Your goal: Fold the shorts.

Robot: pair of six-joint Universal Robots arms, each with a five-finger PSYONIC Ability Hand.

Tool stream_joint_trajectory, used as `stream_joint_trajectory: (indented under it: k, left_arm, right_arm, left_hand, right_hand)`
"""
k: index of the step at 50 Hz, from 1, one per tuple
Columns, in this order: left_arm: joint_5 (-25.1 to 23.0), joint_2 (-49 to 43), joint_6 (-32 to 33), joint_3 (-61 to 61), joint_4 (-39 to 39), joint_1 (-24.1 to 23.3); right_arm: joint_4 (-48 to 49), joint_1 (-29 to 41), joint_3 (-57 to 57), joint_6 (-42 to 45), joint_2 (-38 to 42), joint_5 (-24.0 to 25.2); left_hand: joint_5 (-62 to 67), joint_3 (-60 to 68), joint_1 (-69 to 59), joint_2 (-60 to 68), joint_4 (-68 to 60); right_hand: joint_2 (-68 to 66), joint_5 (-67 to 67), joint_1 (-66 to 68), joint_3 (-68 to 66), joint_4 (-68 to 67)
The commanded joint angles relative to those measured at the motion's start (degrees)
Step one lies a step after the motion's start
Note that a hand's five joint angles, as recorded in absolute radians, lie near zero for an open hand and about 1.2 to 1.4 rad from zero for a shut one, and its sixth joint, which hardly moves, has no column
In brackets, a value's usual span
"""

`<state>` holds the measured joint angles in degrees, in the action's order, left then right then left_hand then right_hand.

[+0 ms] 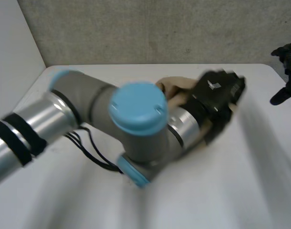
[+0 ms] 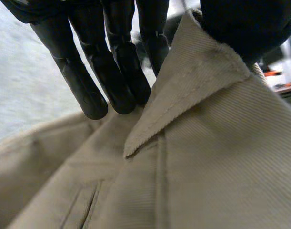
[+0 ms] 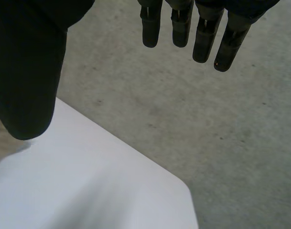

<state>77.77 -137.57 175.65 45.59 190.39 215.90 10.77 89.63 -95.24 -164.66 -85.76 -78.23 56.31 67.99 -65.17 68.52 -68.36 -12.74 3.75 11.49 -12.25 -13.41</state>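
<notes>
At left hand (image 2: 117, 71): beige ribbed shorts (image 2: 216, 167), edge pinched, upturned.

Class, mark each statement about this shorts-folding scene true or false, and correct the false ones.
1. The shorts are beige. True.
2. The right hand grips the shorts. False: its fingers are straight, it holds nothing, and it is by the table's corner, apart from the shorts.
3. The left hand pinches a raised flap of the shorts between thumb and fingers. True.
4. The shorts lie on the floor. False: they lie on the white table.
</notes>
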Motion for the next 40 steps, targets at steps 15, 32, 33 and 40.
stream_joint_trajectory:
  k: [15, 32, 33, 40]
  left_arm:
    - [-0.2, 11.7, 0.4, 8.5, -2.7, 4.7]
    - [-2.1, 19.1, 0.0, 18.7, -3.0, 13.9]
    - [-2.3, 19.1, -0.1, 18.8, -3.0, 13.9]
    - [-2.7, 19.0, -0.2, 19.7, -3.0, 13.2]
  right_arm:
    - [-9.4, -0.5, 1.5, 1.1, -0.5, 5.0]
    - [-18.2, 1.4, -1.8, 1.7, -6.3, 17.9]
    - [-14.9, 3.3, -3.6, 0.5, -6.4, 19.5]
    - [3.5, 14.9, -5.0, -16.5, -2.8, 17.8]
  left_hand:
    - [-51.7, -53.4, 50.6, -53.9, 53.8]
    - [-51.6, -53.2, 50.4, -53.8, 53.6]
    - [-51.6, -53.2, 50.4, -53.8, 53.6]
    - [-51.6, -53.2, 50.4, -53.8, 53.6]
  right_hand:
    - [2.7, -3.8, -1.5, 2.3, 3.4]
    - [2.7, -3.8, -1.5, 2.3, 3.4]
    - [2.7, -3.8, -1.5, 2.3, 3.4]
    - [2.7, -3.8, -1.5, 2.3, 3.4]
